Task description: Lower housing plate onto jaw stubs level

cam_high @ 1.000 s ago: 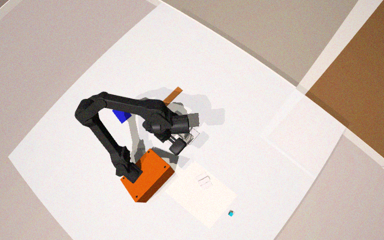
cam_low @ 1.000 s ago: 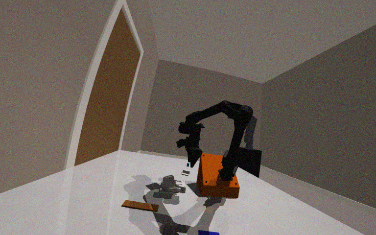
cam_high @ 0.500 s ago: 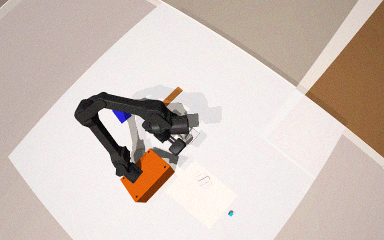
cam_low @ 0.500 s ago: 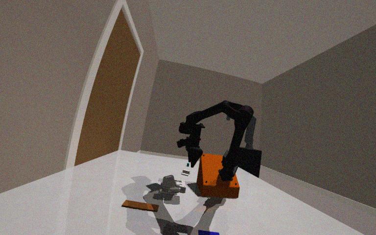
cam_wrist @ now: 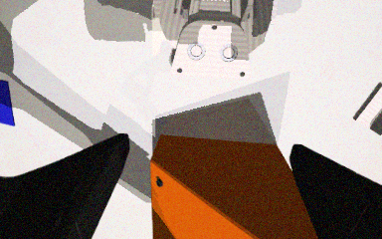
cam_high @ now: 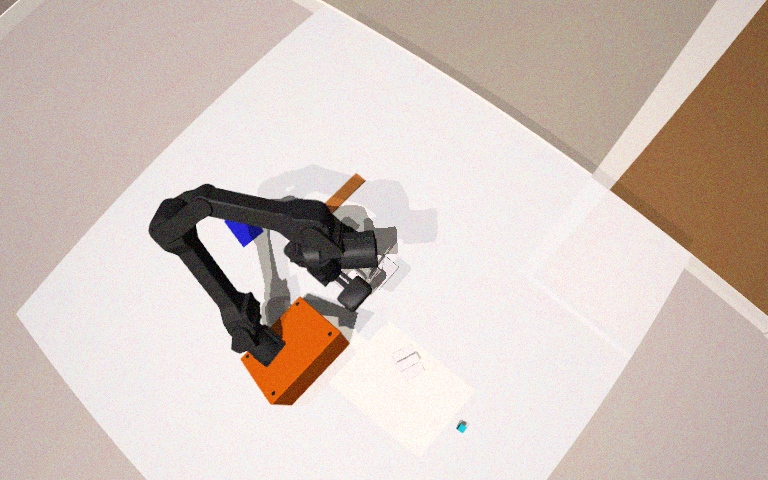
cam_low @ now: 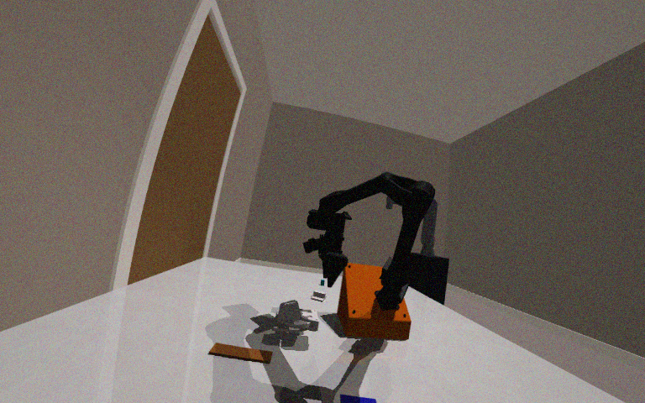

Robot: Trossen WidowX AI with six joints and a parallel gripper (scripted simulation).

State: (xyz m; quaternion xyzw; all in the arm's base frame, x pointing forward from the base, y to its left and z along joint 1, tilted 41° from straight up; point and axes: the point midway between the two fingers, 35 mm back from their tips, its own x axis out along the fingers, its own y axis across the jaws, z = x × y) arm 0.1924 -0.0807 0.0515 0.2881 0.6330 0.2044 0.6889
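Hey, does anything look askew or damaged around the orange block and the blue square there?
Nothing stands out: the orange block and blue square show no visible damage or spill beside them.

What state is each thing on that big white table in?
Gripper: open, nothing between its fingers, raised above the table.
Orange box: resting on the table.
Brown strip: lying flat.
Blue piece: on the table, partly in shadow.
Cyan piece: on the table, apart from the gripper.
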